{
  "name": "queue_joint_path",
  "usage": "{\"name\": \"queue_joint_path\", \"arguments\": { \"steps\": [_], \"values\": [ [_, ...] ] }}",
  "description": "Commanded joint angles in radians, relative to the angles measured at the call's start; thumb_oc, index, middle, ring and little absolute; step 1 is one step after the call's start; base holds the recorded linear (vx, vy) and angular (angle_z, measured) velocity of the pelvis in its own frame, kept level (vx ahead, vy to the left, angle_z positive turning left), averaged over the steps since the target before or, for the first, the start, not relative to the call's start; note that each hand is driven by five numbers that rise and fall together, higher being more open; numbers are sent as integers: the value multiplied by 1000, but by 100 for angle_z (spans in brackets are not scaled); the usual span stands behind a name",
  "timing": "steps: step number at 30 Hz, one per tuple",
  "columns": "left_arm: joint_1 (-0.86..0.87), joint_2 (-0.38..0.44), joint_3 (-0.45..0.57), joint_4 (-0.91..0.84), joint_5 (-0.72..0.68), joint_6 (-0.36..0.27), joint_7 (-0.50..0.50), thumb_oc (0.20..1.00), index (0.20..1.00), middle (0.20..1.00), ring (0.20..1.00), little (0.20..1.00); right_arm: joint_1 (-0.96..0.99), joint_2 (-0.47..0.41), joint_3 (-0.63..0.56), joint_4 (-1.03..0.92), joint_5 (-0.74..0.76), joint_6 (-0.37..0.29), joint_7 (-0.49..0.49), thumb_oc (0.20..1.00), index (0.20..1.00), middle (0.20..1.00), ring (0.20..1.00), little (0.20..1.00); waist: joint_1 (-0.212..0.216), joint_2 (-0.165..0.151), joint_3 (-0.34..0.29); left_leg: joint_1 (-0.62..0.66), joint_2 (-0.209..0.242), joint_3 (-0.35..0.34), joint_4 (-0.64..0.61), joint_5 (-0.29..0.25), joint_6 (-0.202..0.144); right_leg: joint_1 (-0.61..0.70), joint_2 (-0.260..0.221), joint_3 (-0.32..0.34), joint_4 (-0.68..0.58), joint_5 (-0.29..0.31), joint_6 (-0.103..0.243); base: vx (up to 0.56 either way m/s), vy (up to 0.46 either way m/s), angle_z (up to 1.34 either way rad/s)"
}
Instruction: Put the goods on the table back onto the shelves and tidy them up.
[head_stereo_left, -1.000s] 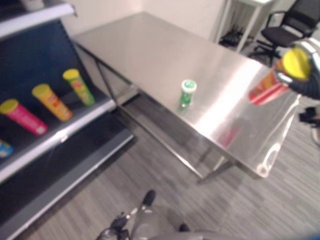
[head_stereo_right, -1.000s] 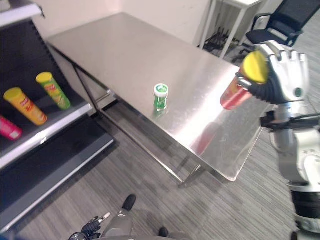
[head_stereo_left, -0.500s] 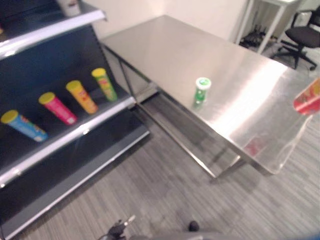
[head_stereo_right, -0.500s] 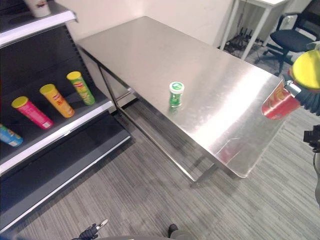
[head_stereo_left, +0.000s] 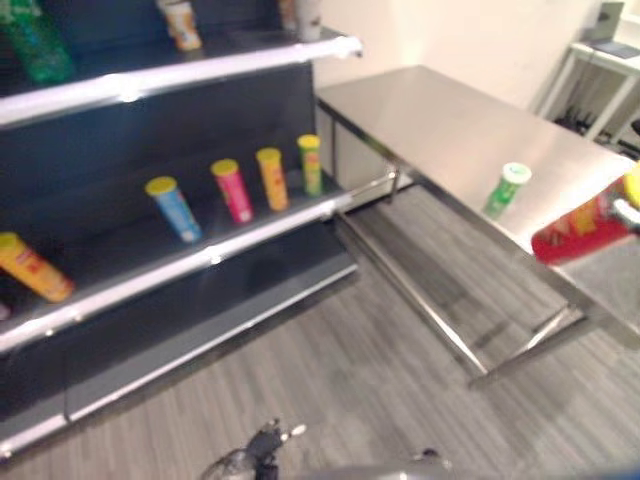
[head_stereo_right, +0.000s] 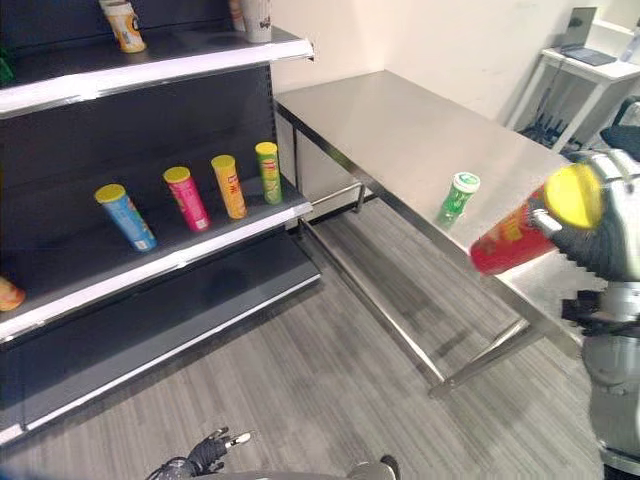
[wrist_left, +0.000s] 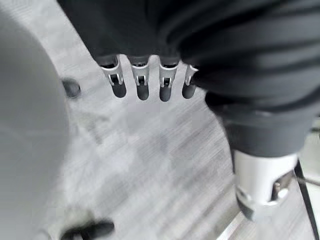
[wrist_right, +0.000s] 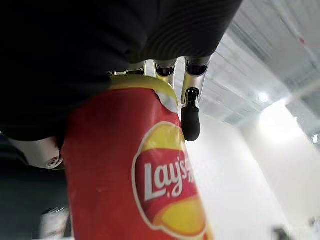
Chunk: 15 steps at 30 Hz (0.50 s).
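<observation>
My right hand (head_stereo_right: 603, 238) is shut on a red chip can (head_stereo_right: 512, 238) with a yellow lid, held tilted in the air off the near corner of the steel table (head_stereo_right: 400, 120). In the right wrist view its fingers (wrist_right: 190, 112) curl round the can (wrist_right: 135, 185). A small green can (head_stereo_right: 457, 197) stands upright on the table near its front edge. On the middle shelf (head_stereo_right: 180, 262) stand blue (head_stereo_right: 125, 215), pink (head_stereo_right: 186, 198), orange (head_stereo_right: 228, 185) and green (head_stereo_right: 267, 171) cans in a row. My left hand (wrist_left: 142, 85) hangs low over the floor, fingers relaxed and holding nothing.
The top shelf (head_stereo_right: 150, 68) carries cups and bottles (head_stereo_right: 125, 25). Another orange can (head_stereo_left: 35, 268) stands at the shelf's far left. A white desk (head_stereo_right: 590, 65) stands at the back right. Grey floor lies between the shelves and the table.
The camera has swung left, so the shelves now take up much more of both eye views. The red can stays in my right hand. The green can has not moved on the table.
</observation>
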Motion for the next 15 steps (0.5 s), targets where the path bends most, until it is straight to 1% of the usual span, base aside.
{"name": "queue_joint_path", "arguments": {
  "steps": [1, 2, 3, 4, 5, 6, 7, 8, 9, 10, 11, 12, 13, 14, 15],
  "values": [
    [26, 11, 62, -25, 4, -10, -1, 1000, 1000, 1000, 1000, 1000, -134, -6, -54, -60, 49, 4, -13, 200, 200, 200, 200, 200, 21, 17, 68, 159, 72, -26, -90, -61, 33, -152, 22, 90, -153, 104, 58, -105, 133, 27],
    [26, 12, 62, -26, 3, -9, -1, 1000, 1000, 1000, 1000, 1000, -134, -6, -54, -60, 49, 5, -13, 200, 200, 200, 200, 200, 20, 14, 68, 156, 69, -28, -90, -56, 32, -156, 19, 91, -148, 104, 56, -348, 539, 27],
    [50, 1, 106, 21, -34, 6, -16, 1000, 1000, 1000, 1000, 1000, -127, 11, -41, -94, 97, -41, 19, 200, 200, 200, 200, 200, 37, 32, 43, 117, -9, -44, -149, 5, 81, -104, 199, 111, 3, -117, -15, -287, 501, 30],
    [55, -2, 112, 41, -32, 9, -21, 1000, 1000, 1000, 1000, 1000, -125, 19, -31, -103, 121, -59, 28, 200, 200, 200, 200, 200, 41, 34, 34, 113, -28, -46, -163, 14, 90, -81, 250, 111, 29, -163, -27, -300, 584, 40],
    [58, -6, 115, 61, -27, 10, -27, 1000, 1000, 1000, 1000, 1000, -123, 26, -17, -112, 146, -76, 40, 200, 200, 200, 200, 200, 44, 30, 26, 110, -47, -49, -178, 26, 97, -65, 297, 116, 52, -198, -43, -73, 244, 46],
    [57, -9, 119, 78, -25, 13, -37, 1000, 1000, 1000, 1000, 1000, -121, 32, 3, -126, 173, -97, 58, 200, 200, 200, 200, 200, 43, 24, 19, 109, -66, -54, -188, 34, 103, -47, 348, 137, 66, -228, -58, -61, 140, 47],
    [57, -8, 121, 79, -25, 12, -38, 1000, 1000, 1000, 1000, 1000, -121, 33, 4, -127, 174, -97, 59, 200, 200, 200, 200, 200, 43, 22, 18, 107, -67, -53, -190, 39, 103, -51, 348, 138, 66, -225, -59, -32, 112, 16],
    [56, -12, 125, 91, -24, 13, -43, 1000, 1000, 1000, 1000, 1000, -118, 42, 22, -137, 195, -113, 72, 200, 200, 200, 200, 200, 41, 14, 10, 105, -83, -55, -196, 42, 108, -38, 395, 170, 72, -244, -71, -7, 90, 0],
    [56, -16, 127, 97, -25, 11, -47, 1000, 1000, 1000, 1000, 1000, -115, 47, 42, -150, 209, -127, 85, 200, 200, 200, 200, 200, 40, 7, 2, 98, -99, -60, -194, 43, 112, -32, 431, 209, 75, -253, -80, 46, 164, -6],
    [47, -22, 112, 100, -11, 7, -56, 1000, 1000, 1000, 1000, 1000, -102, 54, 92, -184, 241, -155, 129, 200, 200, 200, 200, 200, 39, -7, -2, 92, -136, -84, -181, 39, 124, -20, 463, 269, 52, -256, -110, 49, 116, 3],
    [48, -21, 113, 100, -11, 7, -57, 1000, 1000, 1000, 1000, 1000, -101, 55, 93, -185, 242, -155, 131, 200, 200, 200, 200, 200, 38, -9, -2, 92, -137, -84, -178, 37, 125, -16, 462, 269, 47, -255, -110, 58, 82, 10],
    [38, -24, 106, 105, 0, 1, -50, 1000, 1000, 1000, 1000, 1000, -109, 58, 159, -201, 278, -172, 169, 200, 200, 200, 200, 200, 36, -12, -6, 95, -152, -91, -173, 27, 124, 0, 472, 298, 1, -234, -111, 25, 25, 8],
    [38, -25, 107, 97, -11, -3, -45, 1000, 1000, 1000, 1000, 1000, -122, 49, 198, -207, 298, -181, 180, 200, 200, 200, 200, 200, 38, -10, -3, 90, -153, -82, -153, 18, 124, 5, 466, 297, -23, -219, -113, 21, 25, 10],
    [39, -25, 109, 96, -11, -3, -45, 1000, 1000, 1000, 1000, 1000, -126, 48, 202, -205, 298, -181, 179, 200, 200, 200, 200, 200, 37, -9, -3, 87, -152, -81, -147, 14, 124, 7, 466, 298, -28, -216, -113, 6, 30, 6],
    [38, -26, 106, 82, -22, -7, -44, 1000, 1000, 1000, 1000, 1000, -143, 45, 237, -214, 323, -192, 199, 200, 200, 200, 200, 200, 40, -9, 3, 78, -154, -71, -108, 1, 123, 14, 455, 289, -47, -211, -115, -22, 35, 5]
  ]
}}
